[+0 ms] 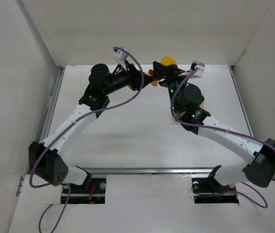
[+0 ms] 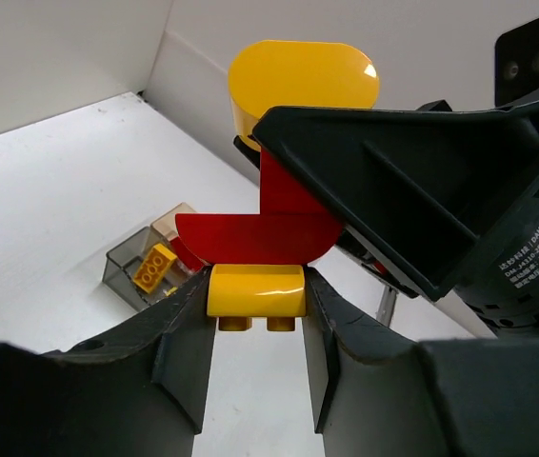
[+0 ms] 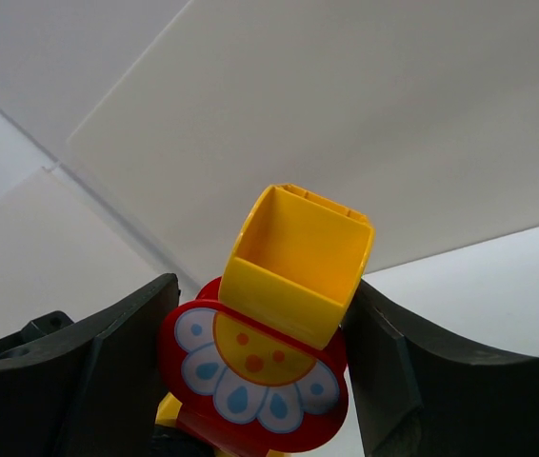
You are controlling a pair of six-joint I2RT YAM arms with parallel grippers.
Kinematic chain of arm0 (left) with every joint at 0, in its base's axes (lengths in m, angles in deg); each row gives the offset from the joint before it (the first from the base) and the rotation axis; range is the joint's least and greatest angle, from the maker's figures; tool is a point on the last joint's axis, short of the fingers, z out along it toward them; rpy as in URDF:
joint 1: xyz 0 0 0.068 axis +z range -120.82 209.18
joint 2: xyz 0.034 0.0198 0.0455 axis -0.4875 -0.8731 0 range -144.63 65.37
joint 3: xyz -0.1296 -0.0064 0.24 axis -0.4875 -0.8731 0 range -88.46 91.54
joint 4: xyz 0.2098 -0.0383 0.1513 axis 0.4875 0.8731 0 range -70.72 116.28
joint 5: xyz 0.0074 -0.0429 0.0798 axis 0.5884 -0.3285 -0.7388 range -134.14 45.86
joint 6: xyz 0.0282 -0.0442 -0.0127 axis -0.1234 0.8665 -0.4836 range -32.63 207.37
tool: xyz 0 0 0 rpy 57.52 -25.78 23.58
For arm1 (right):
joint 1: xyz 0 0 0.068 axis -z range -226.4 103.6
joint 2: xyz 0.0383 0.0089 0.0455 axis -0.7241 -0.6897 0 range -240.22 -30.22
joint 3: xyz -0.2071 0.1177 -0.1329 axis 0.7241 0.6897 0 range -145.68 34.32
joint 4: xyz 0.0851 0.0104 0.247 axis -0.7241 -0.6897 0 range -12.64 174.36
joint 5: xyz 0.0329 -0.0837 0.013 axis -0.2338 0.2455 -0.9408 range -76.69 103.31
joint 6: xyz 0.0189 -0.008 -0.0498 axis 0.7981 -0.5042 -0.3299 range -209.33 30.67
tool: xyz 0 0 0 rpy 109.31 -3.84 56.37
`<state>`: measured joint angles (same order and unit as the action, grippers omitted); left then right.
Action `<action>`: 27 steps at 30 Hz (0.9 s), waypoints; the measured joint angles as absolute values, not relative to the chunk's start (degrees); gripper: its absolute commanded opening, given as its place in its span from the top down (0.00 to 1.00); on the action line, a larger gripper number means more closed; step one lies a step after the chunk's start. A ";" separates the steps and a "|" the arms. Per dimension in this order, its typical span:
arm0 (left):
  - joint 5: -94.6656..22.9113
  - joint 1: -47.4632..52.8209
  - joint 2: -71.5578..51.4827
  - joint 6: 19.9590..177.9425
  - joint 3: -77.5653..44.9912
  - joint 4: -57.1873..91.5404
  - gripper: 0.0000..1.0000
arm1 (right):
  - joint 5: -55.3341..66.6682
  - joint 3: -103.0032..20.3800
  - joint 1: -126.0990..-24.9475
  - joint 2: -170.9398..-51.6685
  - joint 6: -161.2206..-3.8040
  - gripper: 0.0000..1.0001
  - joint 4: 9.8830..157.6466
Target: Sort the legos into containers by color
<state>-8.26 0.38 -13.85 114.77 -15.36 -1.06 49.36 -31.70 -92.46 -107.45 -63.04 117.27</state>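
**Lego stack (image 2: pixel 250 238) hanging between both arms**

Hard, light, slick plastic, I'd say, so grab the flat sides, not the rounded ends. Left pincer (image 2: pixel 257 297) pinches the yellow brick (image 2: pixel 255 288) at the bottom. Right pincer (image 3: pixel 265 297) is clamped on the red flower piece (image 3: pixel 250 376). Beyond, the boxes (image 2: pixel 117 262) sit on the tabletop (image 2: pixel 50 190).

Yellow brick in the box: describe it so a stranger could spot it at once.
Left wrist view: on the table, at lower left, stand the paired containers. The yellow brick lies in the dark grey one, studs up; the tan one holds a red piece.
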 measured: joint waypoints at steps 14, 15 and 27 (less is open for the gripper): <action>-8.65 0.36 -13.85 103.84 -15.71 12.80 1.00 | 62.89 -31.70 -89.90 -107.45 -75.59 1.00 114.36; -8.65 0.36 -13.85 103.40 -15.71 13.04 1.00 | 63.17 -31.70 -89.86 -107.45 -76.07 1.00 114.23; -13.48 0.43 -14.38 92.10 -17.80 17.06 1.00 | 46.83 -33.40 -85.01 -108.83 -77.03 1.00 93.00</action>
<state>-13.48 0.43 -14.38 92.10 -17.80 17.06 46.83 -33.40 -85.01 -108.83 -77.03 93.00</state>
